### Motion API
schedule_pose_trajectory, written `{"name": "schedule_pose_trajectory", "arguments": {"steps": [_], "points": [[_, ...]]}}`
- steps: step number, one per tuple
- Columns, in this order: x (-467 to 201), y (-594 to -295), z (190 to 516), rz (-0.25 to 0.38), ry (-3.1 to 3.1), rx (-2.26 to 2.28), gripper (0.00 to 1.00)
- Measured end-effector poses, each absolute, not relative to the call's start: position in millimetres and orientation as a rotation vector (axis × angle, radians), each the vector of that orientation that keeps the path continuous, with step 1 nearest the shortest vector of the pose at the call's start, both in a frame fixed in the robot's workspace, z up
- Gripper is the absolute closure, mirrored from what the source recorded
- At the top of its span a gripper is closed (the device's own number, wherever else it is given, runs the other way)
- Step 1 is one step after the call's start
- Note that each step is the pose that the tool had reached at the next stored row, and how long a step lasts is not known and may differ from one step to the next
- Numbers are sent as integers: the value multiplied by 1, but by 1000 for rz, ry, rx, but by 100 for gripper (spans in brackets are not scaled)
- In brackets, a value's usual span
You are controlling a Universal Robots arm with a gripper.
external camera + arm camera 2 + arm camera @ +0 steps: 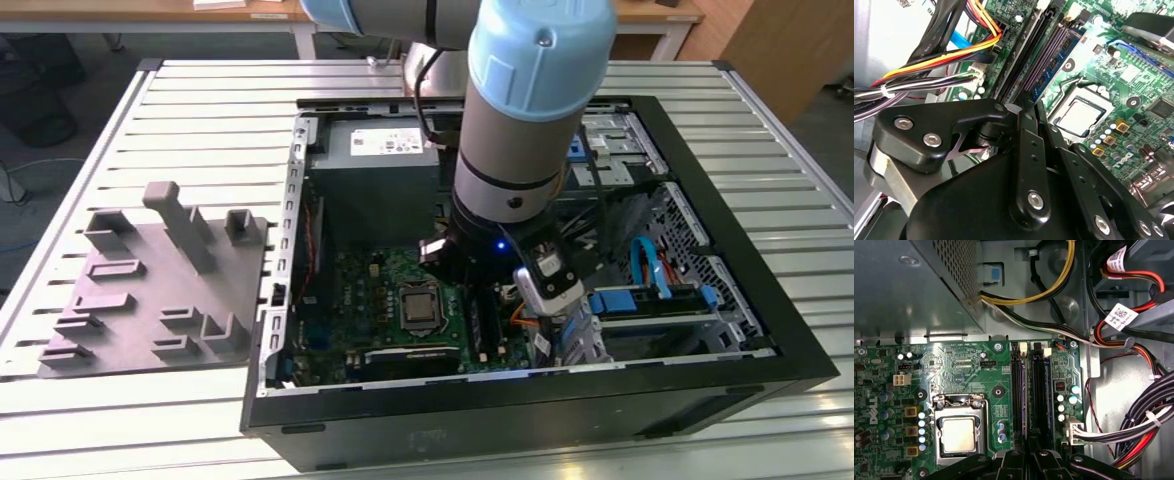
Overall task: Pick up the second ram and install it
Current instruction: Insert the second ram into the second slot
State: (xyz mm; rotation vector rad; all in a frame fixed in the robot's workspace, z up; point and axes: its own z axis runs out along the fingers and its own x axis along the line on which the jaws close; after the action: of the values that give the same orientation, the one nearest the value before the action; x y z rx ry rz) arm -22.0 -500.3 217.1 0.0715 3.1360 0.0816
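Arm's down inside the open black PC case (747,330), centre-right of the exterior view. The black linkage hand (1029,457) sits right over the long black memory slots (1040,390) on the green motherboard (964,365), just beside the silver square CPU in its socket (958,434).

Hand state: in the second wrist view the black fingers (1026,165) look drawn close together over the slot line, and in the first wrist view the tips meet at the bottom edge, right at the slots' end. I can't tell if anything is pinched between them.

The second ram, the thin dark green-black stick: can't single it out. One slot (1059,55) in the upper middle of the second wrist view shows a blue-purple strip along it, possibly a seated module, but I can't tell which stick that'd be.

Grey moulded parts tray (147,290) on the slatted metal counter (160,100), at the left of the exterior view, shows no stick that I can make out.

My read: pickup likely done, work is at the insert/press stage. Seating not confirmable.
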Motion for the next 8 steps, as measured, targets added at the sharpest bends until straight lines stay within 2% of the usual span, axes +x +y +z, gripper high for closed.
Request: {"name": "schedule_pose_trajectory", "arguments": {"steps": [8], "points": [[-22, -498, 214, 78, 3136, 72, 86]]}}
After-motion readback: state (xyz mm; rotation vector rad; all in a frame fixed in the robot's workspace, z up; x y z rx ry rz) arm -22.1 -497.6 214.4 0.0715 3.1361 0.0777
